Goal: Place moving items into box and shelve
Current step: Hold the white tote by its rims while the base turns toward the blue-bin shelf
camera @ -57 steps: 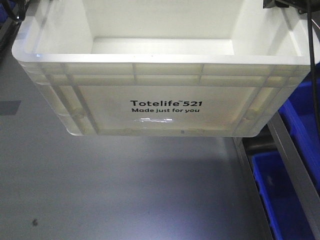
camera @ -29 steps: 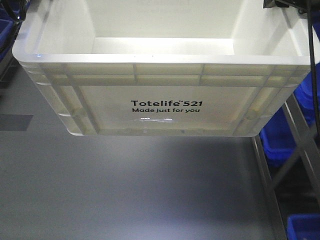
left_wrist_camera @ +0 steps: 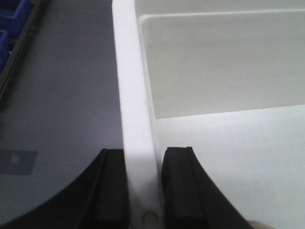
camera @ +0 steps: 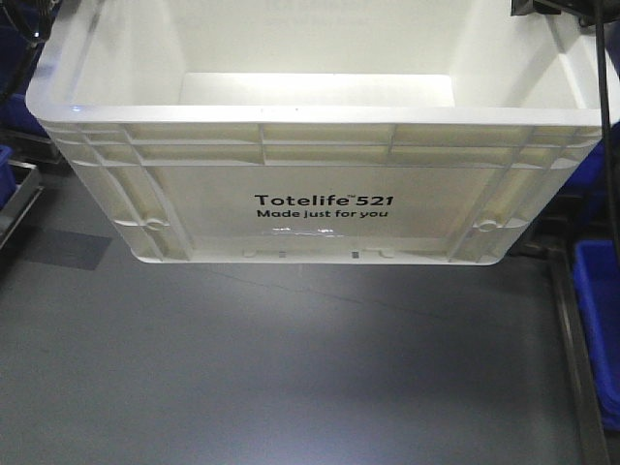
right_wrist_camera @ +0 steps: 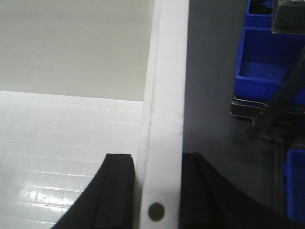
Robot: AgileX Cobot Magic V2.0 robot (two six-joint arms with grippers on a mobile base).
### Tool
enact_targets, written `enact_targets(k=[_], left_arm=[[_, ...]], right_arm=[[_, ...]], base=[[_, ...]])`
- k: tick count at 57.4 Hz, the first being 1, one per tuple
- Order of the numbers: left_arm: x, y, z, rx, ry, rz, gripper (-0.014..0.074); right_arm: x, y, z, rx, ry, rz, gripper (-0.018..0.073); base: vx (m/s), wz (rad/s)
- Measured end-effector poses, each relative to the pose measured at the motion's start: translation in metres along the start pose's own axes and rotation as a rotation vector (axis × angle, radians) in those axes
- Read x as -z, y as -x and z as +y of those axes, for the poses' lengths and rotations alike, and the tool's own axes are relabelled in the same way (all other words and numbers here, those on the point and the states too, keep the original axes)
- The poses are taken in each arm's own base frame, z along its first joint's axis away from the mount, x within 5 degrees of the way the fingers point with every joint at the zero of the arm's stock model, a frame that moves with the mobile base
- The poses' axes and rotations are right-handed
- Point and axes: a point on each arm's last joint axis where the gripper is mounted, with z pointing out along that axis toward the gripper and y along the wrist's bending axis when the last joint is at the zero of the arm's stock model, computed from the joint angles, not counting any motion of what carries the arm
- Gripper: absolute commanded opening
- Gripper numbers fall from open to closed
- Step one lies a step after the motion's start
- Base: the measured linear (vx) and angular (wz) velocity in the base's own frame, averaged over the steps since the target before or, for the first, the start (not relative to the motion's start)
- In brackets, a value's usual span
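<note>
Hanging over the floor (camera: 291,368), the box (camera: 320,208) is gripped by its side rims, left claw (left_wrist_camera: 144,162) and right claw (right_wrist_camera: 159,164) both clenched. Stiff, smooth plastic, probably light; rims suit holding.

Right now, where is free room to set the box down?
The grey floor under the box is bare, between a metal frame at left and a blue bin at right. Crowded: the box's side rims, clamped by the left gripper and right gripper.

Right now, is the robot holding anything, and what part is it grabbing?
Yes, the white box. The left gripper pinches the rim of its left wall, and the right gripper pinches the rim of its right wall.
</note>
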Motion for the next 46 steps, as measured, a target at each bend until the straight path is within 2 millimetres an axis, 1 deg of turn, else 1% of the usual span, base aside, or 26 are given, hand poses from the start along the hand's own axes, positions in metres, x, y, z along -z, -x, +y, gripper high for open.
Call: enact_targets(k=[18,46], left_arm=[[0.0,0.0001,-0.0001,0.001,-0.001,-0.001,0.0002],[0.0,0.0001,0.0,-0.001,0.0,-0.001,0.0002]], right_arm=[[0.0,0.0,-0.0001,0.001,-0.001,0.0,-0.0005],[0.0,0.0001,0.0001,-0.001,0.001,-0.001,-0.0005]], base=[[0.28,0.46],[0.2,0.65]])
